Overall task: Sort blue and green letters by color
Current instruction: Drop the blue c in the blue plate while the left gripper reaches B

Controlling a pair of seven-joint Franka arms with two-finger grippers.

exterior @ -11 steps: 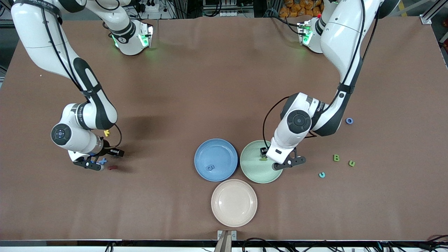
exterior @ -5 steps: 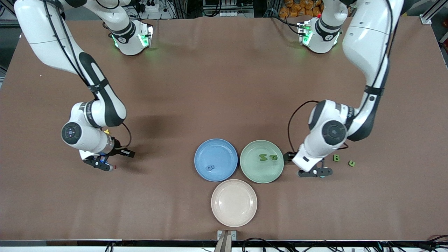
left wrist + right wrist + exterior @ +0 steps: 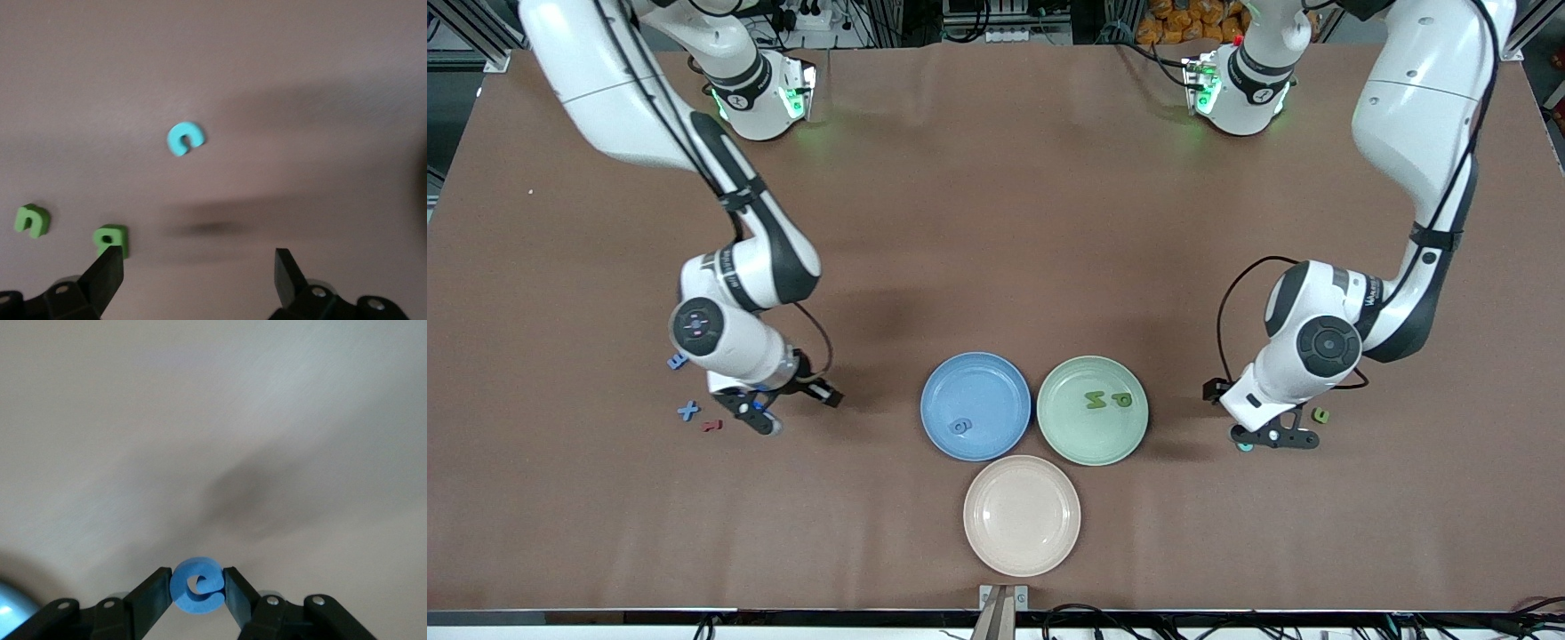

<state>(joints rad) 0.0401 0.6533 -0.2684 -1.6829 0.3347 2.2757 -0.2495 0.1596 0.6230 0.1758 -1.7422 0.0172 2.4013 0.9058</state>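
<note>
Two green letters (image 3: pixel 1108 400) are lying in the green plate (image 3: pixel 1067 440) and one blue letter (image 3: pixel 960 427) in the blue plate (image 3: pixel 947 391). The right gripper (image 3: pixel 760 418) is pinching a round blue letter (image 3: pixel 197 585) over the tabletop (image 3: pixel 996 222). The left gripper (image 3: pixel 1276 437), fingers wide and empty, is hanging over a turquoise letter (image 3: pixel 185 138) beside loose green letters (image 3: pixel 110 239). A blue X (image 3: pixel 687 411) is also waiting.

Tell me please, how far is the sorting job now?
Done: two green letters on the green plate, one blue letter on the blue plate. In hand: the right hand holds a blue letter. Left: the left hand is open above the loose letters.
</note>
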